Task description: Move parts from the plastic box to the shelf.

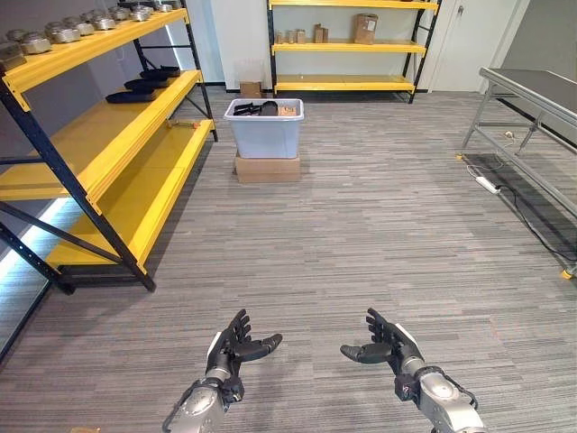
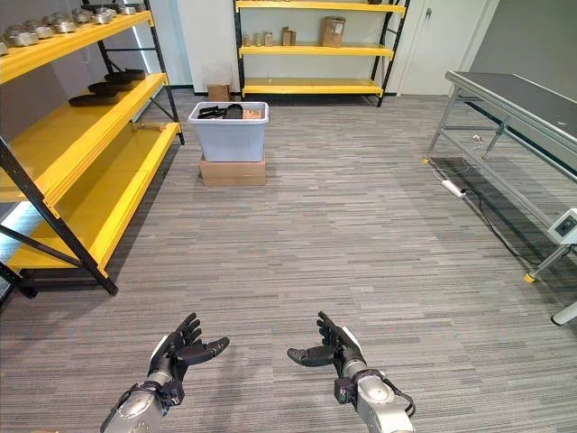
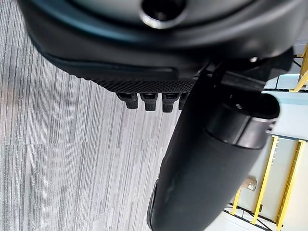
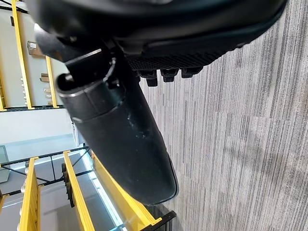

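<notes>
I see my left hand [image 1: 236,347] and right hand [image 1: 386,344] held low, palms facing, fingers released and empty. The box [image 1: 264,127] of parts [image 1: 253,108] sits well ahead, beside the shelf [image 1: 101,135].

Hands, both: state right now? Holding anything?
Left hand: open, fingers relaxed, holding nothing.
Right hand: open, fingers relaxed, holding nothing.

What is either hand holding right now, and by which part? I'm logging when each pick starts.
Nothing is held. The left hand and right hand hang open and empty above the floor, far from the plastic box of parts.
</notes>
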Controlling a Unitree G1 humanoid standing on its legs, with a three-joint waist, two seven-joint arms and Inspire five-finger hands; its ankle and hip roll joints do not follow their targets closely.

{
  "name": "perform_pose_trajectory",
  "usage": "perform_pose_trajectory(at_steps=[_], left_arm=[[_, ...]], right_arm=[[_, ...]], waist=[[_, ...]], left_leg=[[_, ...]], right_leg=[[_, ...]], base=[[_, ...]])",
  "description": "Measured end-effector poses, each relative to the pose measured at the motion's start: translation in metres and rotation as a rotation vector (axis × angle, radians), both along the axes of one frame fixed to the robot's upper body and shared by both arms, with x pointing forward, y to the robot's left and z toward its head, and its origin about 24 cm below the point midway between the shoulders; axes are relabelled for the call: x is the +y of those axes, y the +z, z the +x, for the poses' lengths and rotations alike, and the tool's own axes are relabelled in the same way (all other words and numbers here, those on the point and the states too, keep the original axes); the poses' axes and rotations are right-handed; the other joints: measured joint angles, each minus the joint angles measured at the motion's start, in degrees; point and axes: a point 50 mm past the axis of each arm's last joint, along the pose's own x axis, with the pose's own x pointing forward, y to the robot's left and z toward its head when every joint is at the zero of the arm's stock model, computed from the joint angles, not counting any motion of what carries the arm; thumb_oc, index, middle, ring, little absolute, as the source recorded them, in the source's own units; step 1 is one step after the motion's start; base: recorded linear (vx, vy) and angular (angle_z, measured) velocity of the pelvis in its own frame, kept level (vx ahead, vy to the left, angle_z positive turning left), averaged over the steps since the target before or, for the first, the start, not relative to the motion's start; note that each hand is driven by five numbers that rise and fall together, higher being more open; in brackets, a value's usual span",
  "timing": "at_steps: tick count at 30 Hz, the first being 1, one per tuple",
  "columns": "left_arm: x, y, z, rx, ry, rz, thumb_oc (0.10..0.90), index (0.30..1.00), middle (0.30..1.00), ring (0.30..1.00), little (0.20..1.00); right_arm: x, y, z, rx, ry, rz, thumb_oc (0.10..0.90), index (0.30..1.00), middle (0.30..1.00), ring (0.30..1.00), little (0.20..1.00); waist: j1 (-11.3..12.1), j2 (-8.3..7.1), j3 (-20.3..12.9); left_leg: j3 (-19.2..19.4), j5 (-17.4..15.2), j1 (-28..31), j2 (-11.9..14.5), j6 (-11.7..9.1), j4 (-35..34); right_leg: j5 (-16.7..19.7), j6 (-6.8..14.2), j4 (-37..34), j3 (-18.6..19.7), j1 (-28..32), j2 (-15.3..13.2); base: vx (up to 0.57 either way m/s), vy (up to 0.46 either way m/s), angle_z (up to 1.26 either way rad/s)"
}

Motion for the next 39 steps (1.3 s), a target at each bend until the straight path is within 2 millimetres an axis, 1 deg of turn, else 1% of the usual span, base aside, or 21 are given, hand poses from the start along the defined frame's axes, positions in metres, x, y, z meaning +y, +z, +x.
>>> perform_pose_trajectory(at_steps=[5,11,24,30,39], left_arm=[[-0.0017,-0.0001,0.0001,-0.004,-0.003,-0.051,0.9,1.0,1.0,1.0,1.0],[-0.0026,0.001,0.0011,-0.002,-0.006,-0.055,0.9,1.0,1.0,1.0,1.0],[-0.0027,0.0008,0.001,0.001,-0.008,-0.055,0.9,1.0,1.0,1.0,1.0],[-0.0048,0.006,0.0044,-0.023,-0.016,-0.06,0.9,1.0,1.0,1.0,1.0],[-0.0065,-0.0001,-0.0019,0.037,-0.005,-0.115,0.9,1.0,1.0,1.0,1.0]], right_arm=[[0.0004,0.0,0.0,0.0,0.0,0.001,0.9,1.0,1.0,1.0,1.0],[0.0004,-0.0001,0.0,0.0,-0.001,-0.001,0.9,1.0,1.0,1.0,1.0],[-0.0001,-0.0002,0.0,0.0,-0.01,-0.006,0.9,1.0,1.0,1.0,1.0],[0.0,-0.0002,-0.0001,0.0,-0.01,-0.005,0.9,1.0,1.0,1.0,1.0],[-0.0001,-0.0004,-0.0004,0.002,-0.012,-0.007,0.9,1.0,1.0,1.0,1.0]], waist=[[0.0,-0.07,0.01],[-0.02,-0.09,0.02],[-0.02,-0.15,0.06],[0.0,-0.16,0.07],[-0.01,-0.13,0.12]], left_leg=[[-0.01,0.08,0.04,-0.01,0.07,0.2],[0.0,0.06,0.03,0.0,0.04,-0.01],[-0.01,0.01,0.0,-0.01,-0.02,-0.01],[-0.05,0.01,0.0,-0.01,-0.02,-0.02],[-0.12,-0.02,-0.02,-0.02,-0.05,-0.02]], right_leg=[[0.18,-0.25,0.0,-0.05,0.03,0.0],[-0.05,0.07,-0.04,-0.04,0.03,-0.01],[-0.05,0.04,-0.05,-0.06,0.0,-0.02],[-0.06,0.04,-0.04,-0.08,0.02,-0.02],[-0.1,0.07,-0.05,-0.11,0.02,-0.03]], base=[[0.0,0.0,0.0],[0.0,0.0,0.0],[0.0,0.0,0.0],[0.0,0.0,0.0],[0.01,0.006,0.0]])
